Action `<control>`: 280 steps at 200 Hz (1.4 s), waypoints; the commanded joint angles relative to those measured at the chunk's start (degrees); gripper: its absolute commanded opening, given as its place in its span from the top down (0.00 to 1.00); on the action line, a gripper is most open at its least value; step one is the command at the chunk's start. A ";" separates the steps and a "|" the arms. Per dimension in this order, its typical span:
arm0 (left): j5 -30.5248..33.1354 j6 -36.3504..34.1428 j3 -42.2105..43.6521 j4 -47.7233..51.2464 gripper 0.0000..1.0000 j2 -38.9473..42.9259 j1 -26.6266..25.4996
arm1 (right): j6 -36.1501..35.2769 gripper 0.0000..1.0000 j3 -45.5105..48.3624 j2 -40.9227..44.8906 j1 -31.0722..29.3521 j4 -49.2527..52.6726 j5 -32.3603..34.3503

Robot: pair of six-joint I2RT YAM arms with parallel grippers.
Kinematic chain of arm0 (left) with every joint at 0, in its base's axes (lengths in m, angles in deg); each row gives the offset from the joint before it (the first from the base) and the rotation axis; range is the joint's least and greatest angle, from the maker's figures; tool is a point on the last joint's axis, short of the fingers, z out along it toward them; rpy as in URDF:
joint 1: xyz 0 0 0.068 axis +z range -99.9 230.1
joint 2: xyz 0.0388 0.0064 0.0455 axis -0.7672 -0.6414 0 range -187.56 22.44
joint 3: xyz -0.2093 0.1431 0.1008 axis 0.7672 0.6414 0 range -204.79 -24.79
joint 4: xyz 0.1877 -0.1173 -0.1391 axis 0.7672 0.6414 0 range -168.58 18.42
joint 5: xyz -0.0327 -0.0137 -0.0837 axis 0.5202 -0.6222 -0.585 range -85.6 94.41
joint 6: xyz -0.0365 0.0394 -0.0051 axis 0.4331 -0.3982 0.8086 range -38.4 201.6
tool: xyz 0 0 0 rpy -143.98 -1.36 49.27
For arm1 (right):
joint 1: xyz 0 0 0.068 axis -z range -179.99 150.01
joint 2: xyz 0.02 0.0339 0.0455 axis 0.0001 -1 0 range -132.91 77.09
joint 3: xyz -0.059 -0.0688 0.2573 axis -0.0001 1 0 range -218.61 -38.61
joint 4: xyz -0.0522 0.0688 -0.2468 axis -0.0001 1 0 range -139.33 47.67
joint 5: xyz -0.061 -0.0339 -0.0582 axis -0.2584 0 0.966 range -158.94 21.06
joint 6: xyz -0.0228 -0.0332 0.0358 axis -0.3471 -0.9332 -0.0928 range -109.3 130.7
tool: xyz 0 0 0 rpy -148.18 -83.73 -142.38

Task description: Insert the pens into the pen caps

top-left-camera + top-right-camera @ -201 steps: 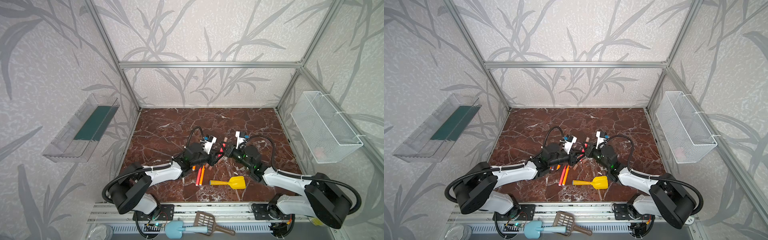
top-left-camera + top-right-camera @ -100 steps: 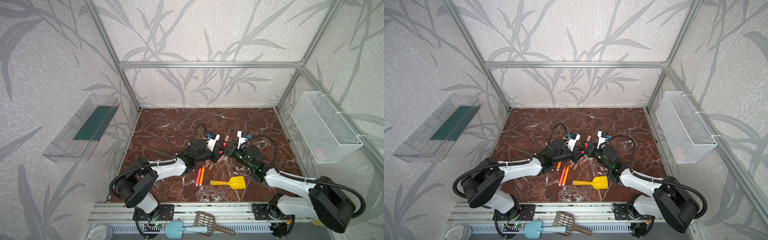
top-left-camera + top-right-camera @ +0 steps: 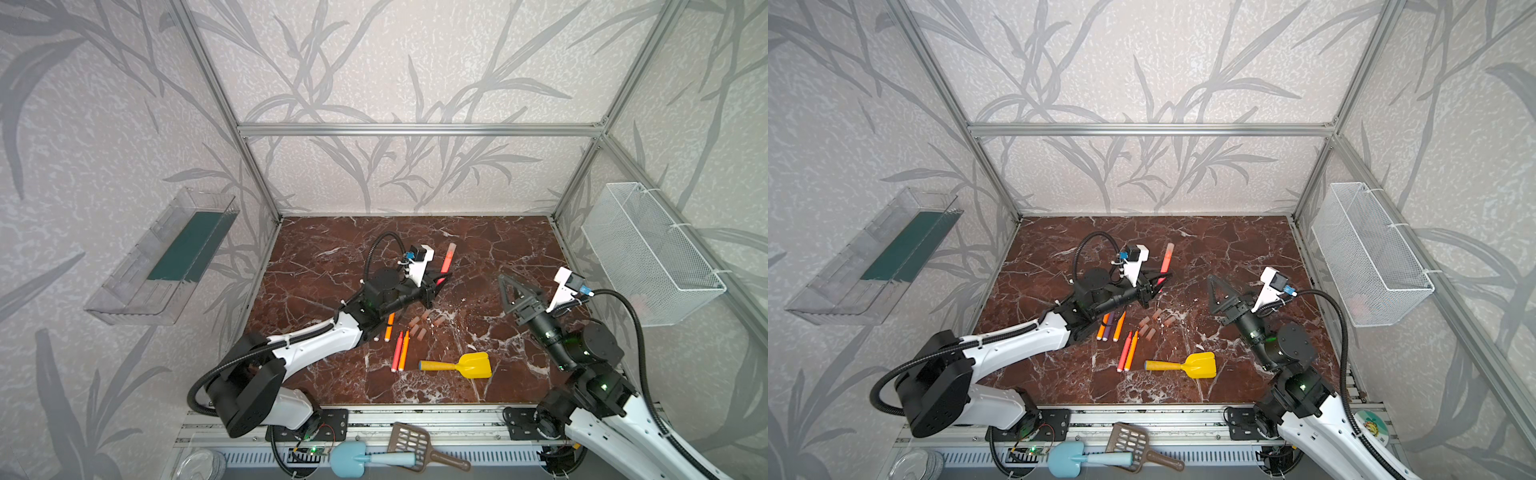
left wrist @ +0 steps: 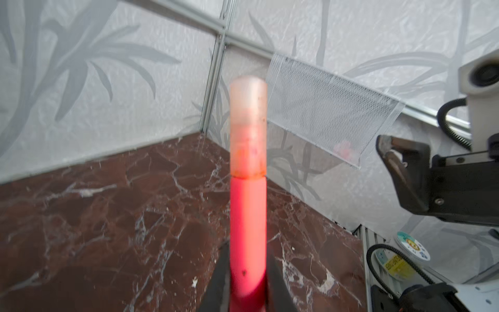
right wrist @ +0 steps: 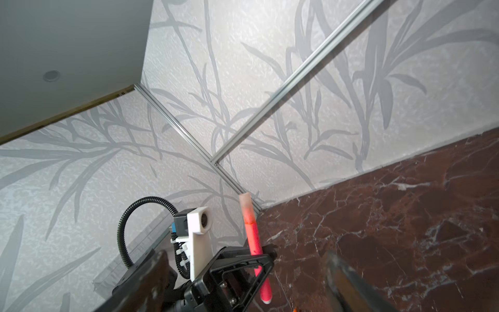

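left gripper (image 3: 434, 286) pinching red pen (image 3: 446, 262) with cap (image 3: 451, 248) on, right gripper (image 3: 517, 289) wide open nearby, loose caps (image 3: 420, 323), pens (image 3: 400, 352), yellow shovel (image 3: 461, 366) on table (image 3: 324, 266)

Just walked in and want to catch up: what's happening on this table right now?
The left gripper is shut on a red-pink pen, held up off the table with a cap seated on its tip. The right gripper stands open and empty, apart to the right. The loose caps and other pens lie on the table near a yellow toy shovel, not yet paired.
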 commanded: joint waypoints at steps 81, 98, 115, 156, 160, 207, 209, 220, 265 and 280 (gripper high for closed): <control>-3.47 -9.63 4.50 5.05 1.00 8.63 0.43 | -11.51 0.12 -9.31 -22.07 3.95 -9.38 -9.40; -2.65 -8.69 3.51 3.77 1.00 6.09 0.43 | -11.54 0.12 -7.55 -20.34 3.99 -12.03 -11.33; -4.75 -8.15 1.87 3.83 1.00 3.23 0.44 | -10.93 0.12 -5.59 -18.75 3.94 -14.39 -12.22; -9.60 -7.53 0.49 2.53 1.00 -1.15 0.21 | -8.53 0.27 -8.23 -24.34 4.00 -14.94 -16.47; -9.73 -7.30 0.44 2.59 1.00 -1.18 0.23 | -8.45 0.28 -8.37 -24.90 3.94 -15.05 -16.63; -12.57 -6.31 0.33 2.59 1.00 -0.72 0.10 | -7.74 0.46 -11.40 -29.69 3.93 -13.84 -19.42; -12.62 -6.29 0.30 2.60 1.00 -0.77 0.15 | -7.63 0.47 -11.47 -29.82 3.98 -13.89 -19.45; -12.81 -6.07 0.13 2.50 1.00 -1.10 0.17 | -7.24 0.51 -11.50 -30.22 3.97 -14.13 -19.43; -13.34 -5.24 -1.09 2.50 1.00 -2.81 0.19 | -6.16 0.68 -12.81 -32.19 3.92 -12.82 -20.26; -13.34 -5.05 -1.18 2.51 1.00 -2.97 0.15 | -4.61 0.69 -12.90 -33.33 3.90 -13.41 -20.95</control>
